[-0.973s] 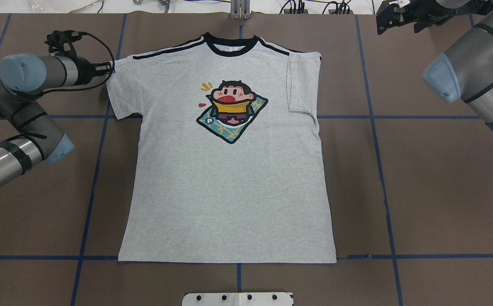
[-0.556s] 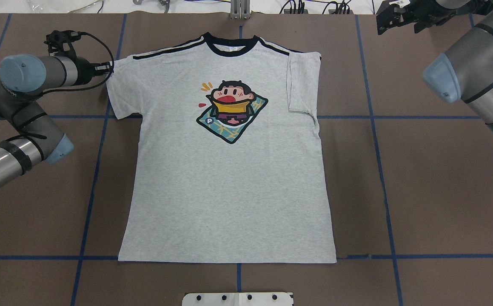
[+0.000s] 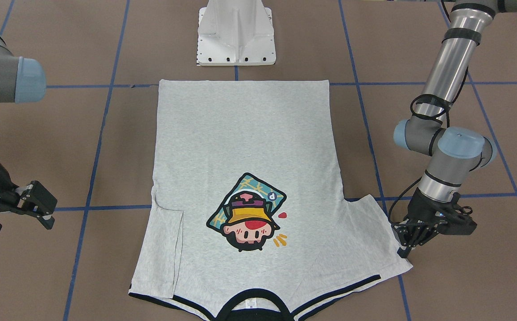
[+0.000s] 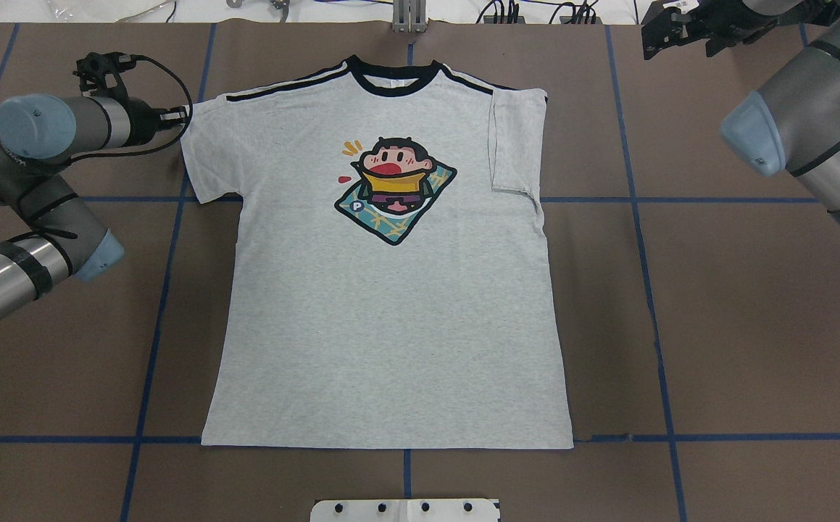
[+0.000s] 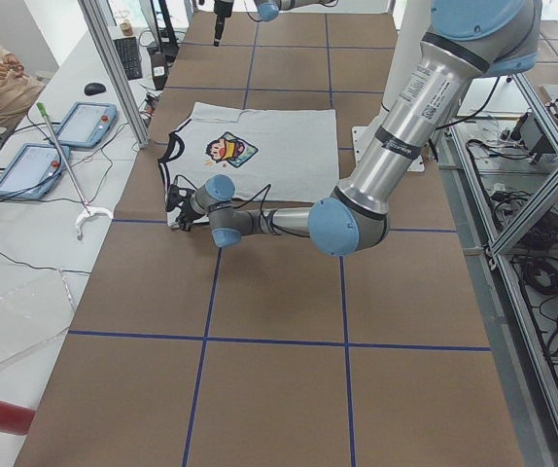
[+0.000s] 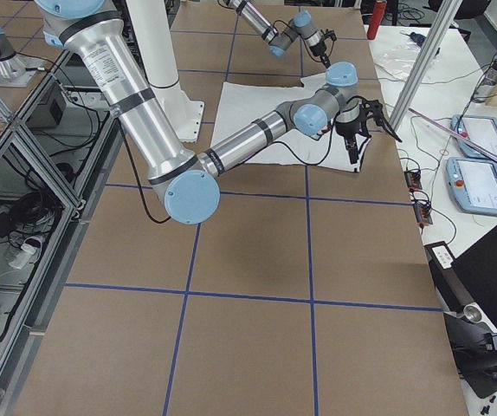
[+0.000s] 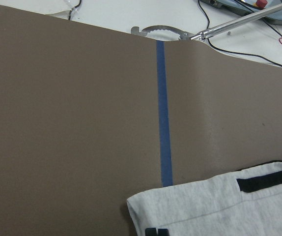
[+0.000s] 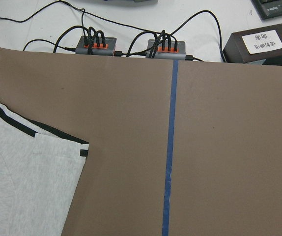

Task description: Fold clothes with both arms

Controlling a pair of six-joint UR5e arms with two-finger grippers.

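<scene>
The left jaws sit low at the outer hem of the left sleeve (image 4: 209, 148), at or just off the cloth edge. They are clenched: the front-facing view shows a dark cluster there, and the left wrist view shows only their tips, close together by the sleeve corner at the bottom of the picture. The right jaws hang released with fingers spread, grasping nothing, well apart from the garment and out beyond its right shoulder. The left arm (image 4: 64, 130) reaches in low along the bench (image 4: 753, 326); the right arm (image 4: 804, 123) is raised and clear. The T-shirt (image 4: 391, 326) lies flat and print-up in the middle of the bench, collar (image 4: 394, 76) away from the robot and hem nearest it. The right sleeve (image 4: 515, 145) is already turned in over the body; the left sleeve is spread outward. Assessment: the step in hand is the matching inward fold of the left sleeve. To do it well, the pinch should be shallow and on the hem alone, taking both layers of sleeve and none of the brown bench covering. The lift should only just clear the body, and the carry should run straight inward so the crease lies along the side seam, mirroring the right side. A high or slanted pull would likely drag the shoulder and skew the garment.
</scene>
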